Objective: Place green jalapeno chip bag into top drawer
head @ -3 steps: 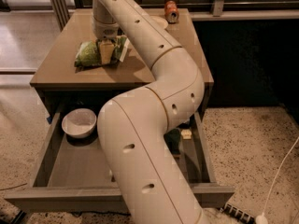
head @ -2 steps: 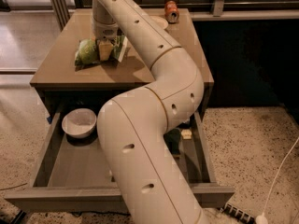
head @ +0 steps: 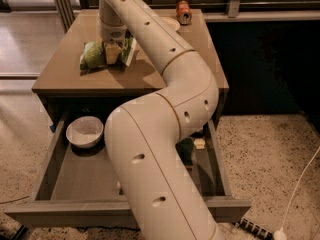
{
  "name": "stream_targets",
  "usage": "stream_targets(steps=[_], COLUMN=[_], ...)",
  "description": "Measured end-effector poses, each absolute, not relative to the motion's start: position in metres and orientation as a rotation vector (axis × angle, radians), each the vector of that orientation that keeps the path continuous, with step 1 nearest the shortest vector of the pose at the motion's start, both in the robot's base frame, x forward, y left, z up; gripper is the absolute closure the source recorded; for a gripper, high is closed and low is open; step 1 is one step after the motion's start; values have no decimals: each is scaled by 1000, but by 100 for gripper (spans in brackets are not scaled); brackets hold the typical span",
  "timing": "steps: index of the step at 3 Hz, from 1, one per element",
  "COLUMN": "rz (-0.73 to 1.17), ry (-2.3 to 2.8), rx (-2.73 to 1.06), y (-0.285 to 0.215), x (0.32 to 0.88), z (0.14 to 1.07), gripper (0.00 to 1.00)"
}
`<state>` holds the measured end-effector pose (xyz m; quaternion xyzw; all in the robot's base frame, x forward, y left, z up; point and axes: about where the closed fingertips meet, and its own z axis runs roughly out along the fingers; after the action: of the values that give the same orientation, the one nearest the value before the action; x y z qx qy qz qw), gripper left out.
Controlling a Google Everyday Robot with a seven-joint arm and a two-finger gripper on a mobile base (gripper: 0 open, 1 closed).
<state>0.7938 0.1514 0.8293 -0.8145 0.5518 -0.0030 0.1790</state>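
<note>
Almost nothing shifts since a second ago: gripper (head: 114, 53) stays down at green jalapeno chip bag (head: 92, 55) on desk (head: 65, 76). It now grips the bag. I'd lift straight, then clear white bowl (head: 85, 131) in top drawer (head: 80, 184).

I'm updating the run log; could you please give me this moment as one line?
gripper: at green jalapeno chip bag on cabinet top | top drawer: open, white bowl inside | bag: not yet in drawer
</note>
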Motion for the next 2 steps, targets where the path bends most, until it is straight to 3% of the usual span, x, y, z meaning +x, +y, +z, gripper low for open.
stream_targets(steps=[2], rz=[-23], ry=[1626], rx=[-2195], y=[99], x=[793], z=[857], gripper=[100])
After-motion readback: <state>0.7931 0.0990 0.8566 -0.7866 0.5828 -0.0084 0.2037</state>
